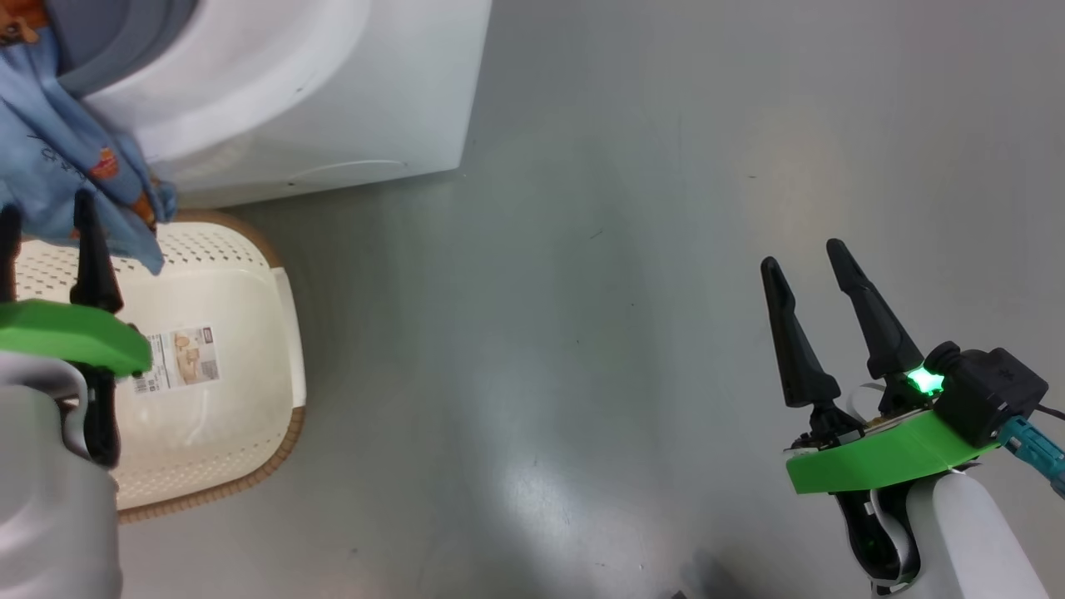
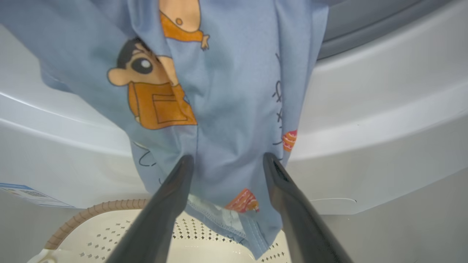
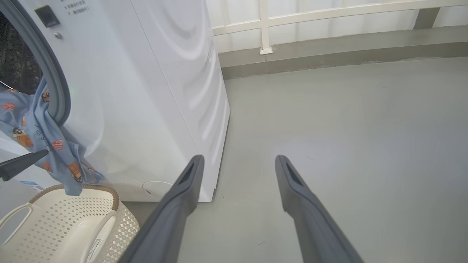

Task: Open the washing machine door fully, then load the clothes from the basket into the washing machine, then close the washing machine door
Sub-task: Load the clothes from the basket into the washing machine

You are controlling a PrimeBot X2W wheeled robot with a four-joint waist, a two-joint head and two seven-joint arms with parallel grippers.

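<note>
The clothes (image 2: 226, 109), a light blue garment printed with orange cartoon figures, are draped out of the drum opening and hang down the white front of the washing machine (image 1: 333, 83). In the head view the garment is located in the upper left of the frame, and its lower hem is seen over the far edge of the basket (image 1: 216, 291). In the right wrist view the fabric is shown spilling past the grey gasket (image 3: 55, 80) at the left edge of the frame, with the dark drum (image 3: 14, 62) behind it. The basket is positioned on the floor (image 1: 582, 333) just beside the machine front, at the left of the head view; a paper label (image 1: 179, 358) is seen on it. A round service cap (image 3: 157, 188) is found low on the machine front. The left gripper (image 2: 226, 159) is released, its fingers spread wide, with the hanging fabric between and just beyond the fingertips; contact with the fabric cannot be determined. The right gripper (image 1: 802, 254) is likewise released and grasps nothing; it is placed at the lower right of the head view, well apart from the machine, above the grey floor
</note>
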